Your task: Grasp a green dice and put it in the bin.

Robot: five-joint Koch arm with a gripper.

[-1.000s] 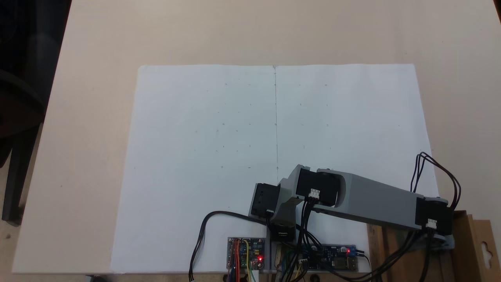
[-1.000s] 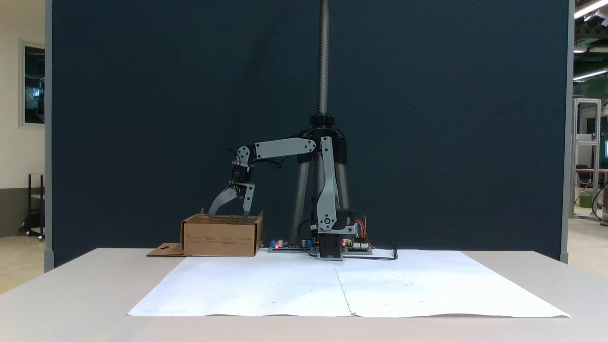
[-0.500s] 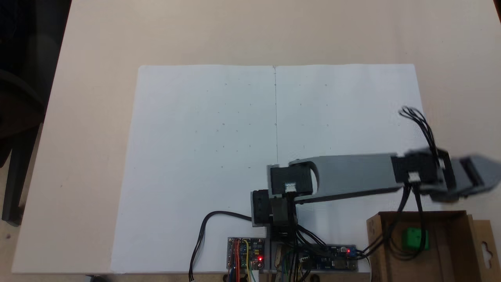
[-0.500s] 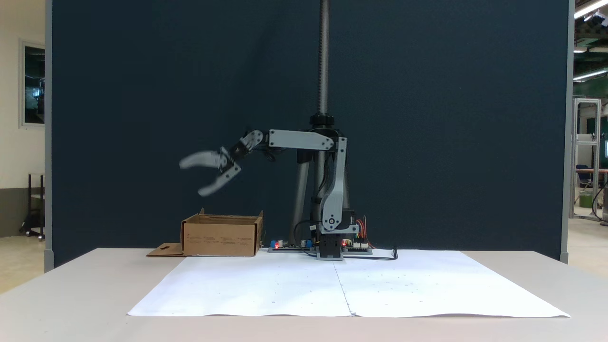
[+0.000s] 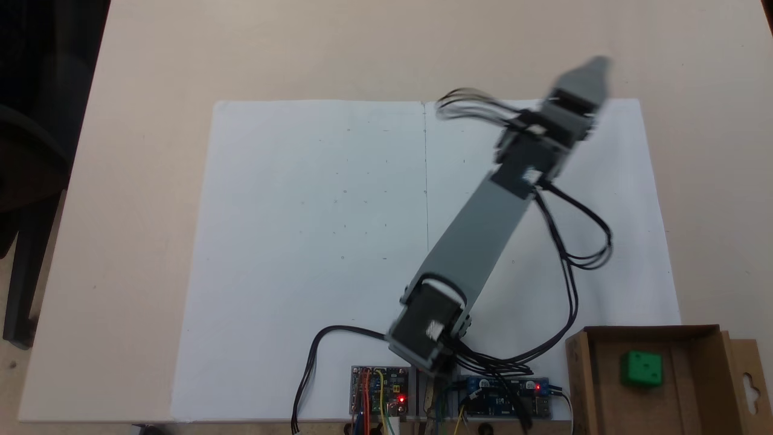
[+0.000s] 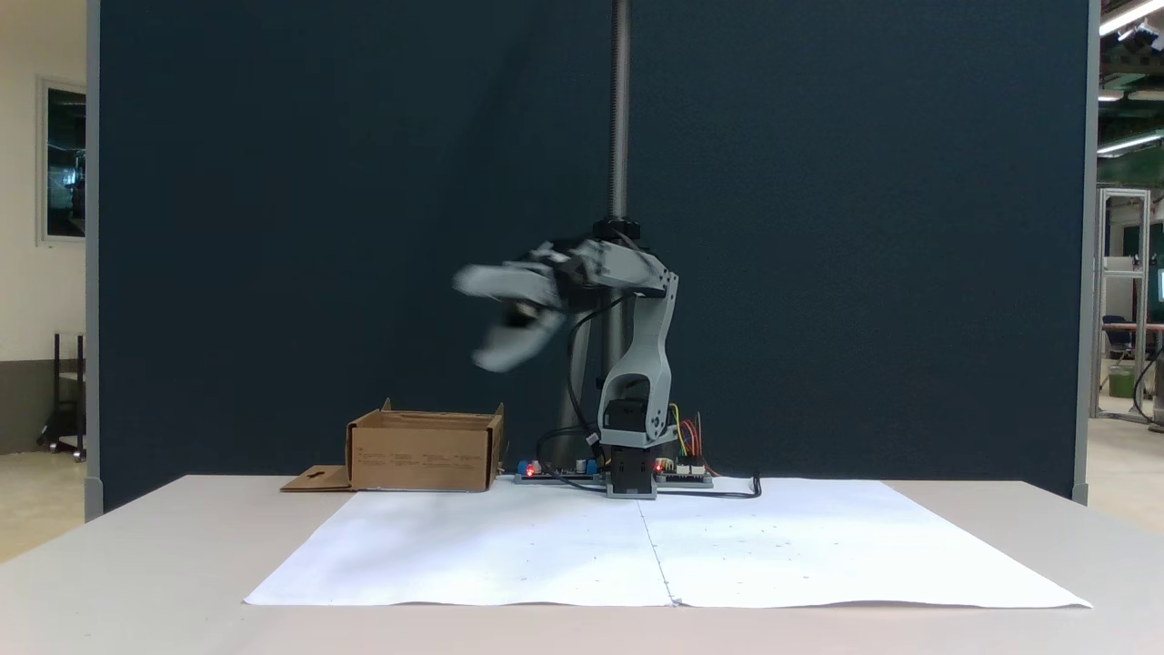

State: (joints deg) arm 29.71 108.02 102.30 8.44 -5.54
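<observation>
Judging from how things lie now, the task looks all but done: the green dice (image 5: 642, 368) rests on the floor of the bin (image 5: 581, 386), and nothing is left on the white paper sheet (image 5: 302, 241) to fetch.

Going left to right in the top-down fixed view, the sheet fills the middle of the frame, the circuit boards (image 5: 380, 383) sit along the lower edge at centre, the arm slants up from them toward the upper right, and the bin takes the lower right corner. The gripper (image 5: 589, 75) is blurred at the upper right, well apart from the bin. In the side-on fixed view the gripper (image 6: 491, 318) hangs high at centre left, above and to the right of the bin (image 6: 423, 450); its two fingers look spread, with nothing between them, though blur softens the tips.

The dice is a cube, so it has no long axis. It sits flat, its edges roughly square with the bin walls, and its upward face shows dark pips whose count is hard to read. What remains, as a judgement, is only for the arm to settle.
</observation>
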